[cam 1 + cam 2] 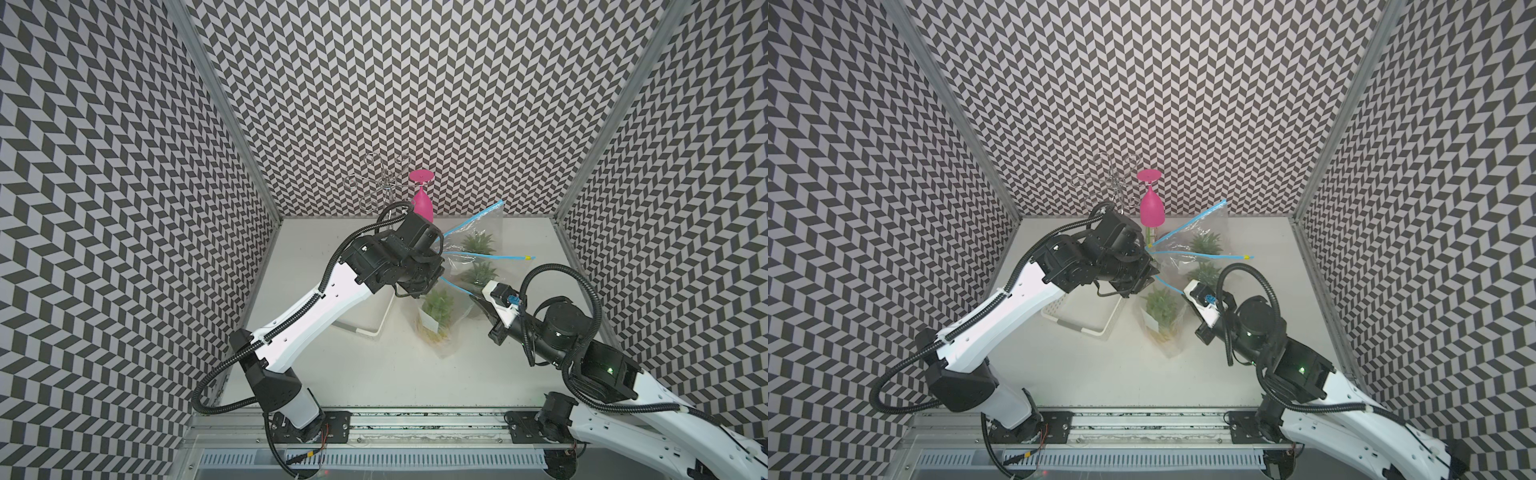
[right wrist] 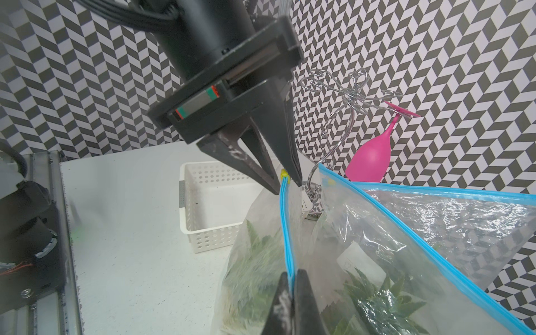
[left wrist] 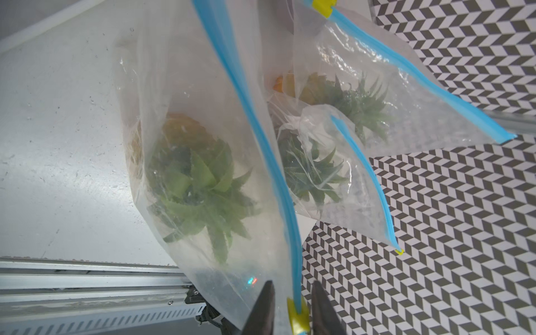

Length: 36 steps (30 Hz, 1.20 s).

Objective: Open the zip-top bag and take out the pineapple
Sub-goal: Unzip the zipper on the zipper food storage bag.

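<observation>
Three clear zip-top bags with blue seals stand at mid-table, a pineapple in each. The nearest zip-top bag [image 1: 446, 332] holds a pineapple [image 1: 436, 307] with a green crown. Its blue seal [image 2: 285, 220] is stretched between both grippers. My right gripper [image 2: 292, 275] is shut on one end of that seal. At the other end, my left gripper [image 3: 293, 285] is closing around the yellow slider [image 3: 297, 314]. In both top views the left fingertips are hidden under the wrist [image 1: 1133, 270].
Two more bagged pineapples [image 1: 478, 243] [image 1: 482, 272] lean behind the held bag. A white perforated basket [image 1: 1084, 320] sits under the left arm. A pink wine glass [image 1: 424, 203] hangs upside down on a chrome rack [image 1: 384, 178] at the back wall.
</observation>
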### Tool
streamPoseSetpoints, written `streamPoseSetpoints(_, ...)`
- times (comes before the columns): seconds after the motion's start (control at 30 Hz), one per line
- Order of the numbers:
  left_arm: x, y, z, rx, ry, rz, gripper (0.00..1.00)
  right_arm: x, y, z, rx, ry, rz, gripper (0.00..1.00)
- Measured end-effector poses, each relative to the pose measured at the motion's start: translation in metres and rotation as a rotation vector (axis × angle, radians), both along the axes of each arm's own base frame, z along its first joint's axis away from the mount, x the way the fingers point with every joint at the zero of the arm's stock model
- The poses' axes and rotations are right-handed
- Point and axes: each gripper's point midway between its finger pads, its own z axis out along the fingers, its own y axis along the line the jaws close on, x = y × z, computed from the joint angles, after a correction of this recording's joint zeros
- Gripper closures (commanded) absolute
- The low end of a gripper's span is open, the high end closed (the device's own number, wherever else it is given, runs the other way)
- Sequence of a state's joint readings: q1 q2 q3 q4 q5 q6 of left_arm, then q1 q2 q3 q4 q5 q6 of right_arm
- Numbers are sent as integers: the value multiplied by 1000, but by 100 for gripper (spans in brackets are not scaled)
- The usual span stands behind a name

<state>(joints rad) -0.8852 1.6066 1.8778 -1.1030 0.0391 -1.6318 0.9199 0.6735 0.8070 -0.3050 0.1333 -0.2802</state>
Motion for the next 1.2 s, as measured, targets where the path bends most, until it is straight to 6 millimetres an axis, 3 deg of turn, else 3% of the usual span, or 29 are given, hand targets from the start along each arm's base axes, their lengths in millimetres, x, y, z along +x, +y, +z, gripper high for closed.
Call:
streamPoseSetpoints(0.2, 0, 0, -1, 0, 3, 6, 94, 0, 0, 0, 1, 0, 3, 100)
streamPoseSetpoints(0.5, 6, 7, -3, 14, -1, 8, 94, -2, -1, 1, 4, -2, 4, 100)
streamPoseSetpoints(0.9, 61, 72, -18, 56, -2, 117, 94, -5, -5, 0, 3, 4, 6, 100)
streamPoseSetpoints(1.2, 84, 103, -18, 94, -42, 148, 94, -7, -7, 0, 6, 11, 5, 100)
